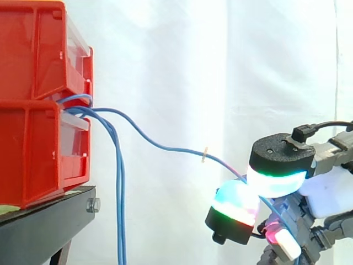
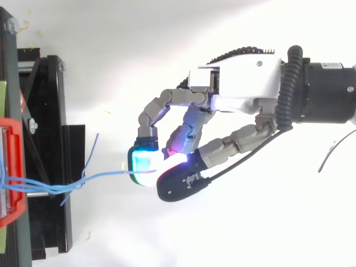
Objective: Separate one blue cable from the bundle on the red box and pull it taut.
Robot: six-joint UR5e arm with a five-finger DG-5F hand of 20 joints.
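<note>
My hand (image 2: 239, 89) is closed in a pinch, with thumb and finger pads (image 1: 237, 201) curled onto one blue cable (image 1: 165, 147). That cable leaves the front of the lower red bin (image 1: 33, 149), just under the upper red bin (image 1: 33, 49). It runs to my pads in a shallow curve, not a straight line. A pale tag (image 1: 205, 155) sits on it near my hand. The other blue cables (image 1: 119, 210) hang from the same opening, down past the black stand (image 1: 44, 221). Bin interiors: cannot tell.
</note>
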